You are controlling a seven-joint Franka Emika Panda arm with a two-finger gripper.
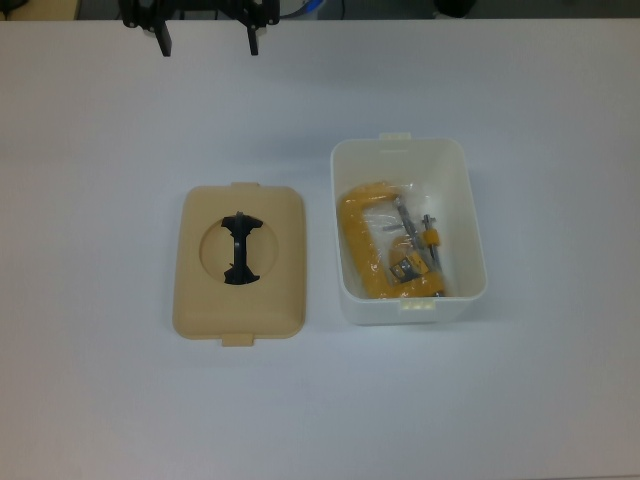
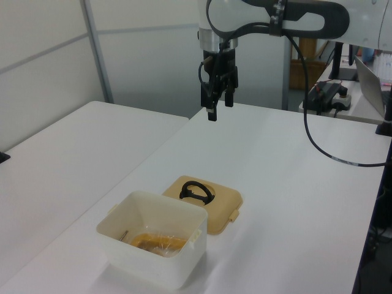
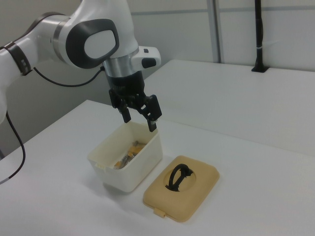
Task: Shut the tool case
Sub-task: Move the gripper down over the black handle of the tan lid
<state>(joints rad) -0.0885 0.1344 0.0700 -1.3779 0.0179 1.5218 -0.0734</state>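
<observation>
Tub: we find the white tub (image 1: 408, 232) of the tool case mid-tabletop, uncovered, toward the top view's right edge.
Contents: a yellow C-clamp (image 1: 392, 248) in a clear bag lies inside.
Lid: the beige lid (image 1: 240, 262) lies flat just beside the tub, apart from it, black handle (image 1: 239, 249) facing up in its round recess.
Gripper: we see the gripper (image 1: 208, 44) high over the table (image 1: 100, 150), fingers spread wide, holding nothing.

One white tub (image 1: 408, 160), one beige lid (image 1: 240, 262) with one black handle (image 1: 240, 249), one yellow clamp (image 1: 366, 235), more than one bench (image 1: 100, 150), one gripper (image 1: 207, 35).
</observation>
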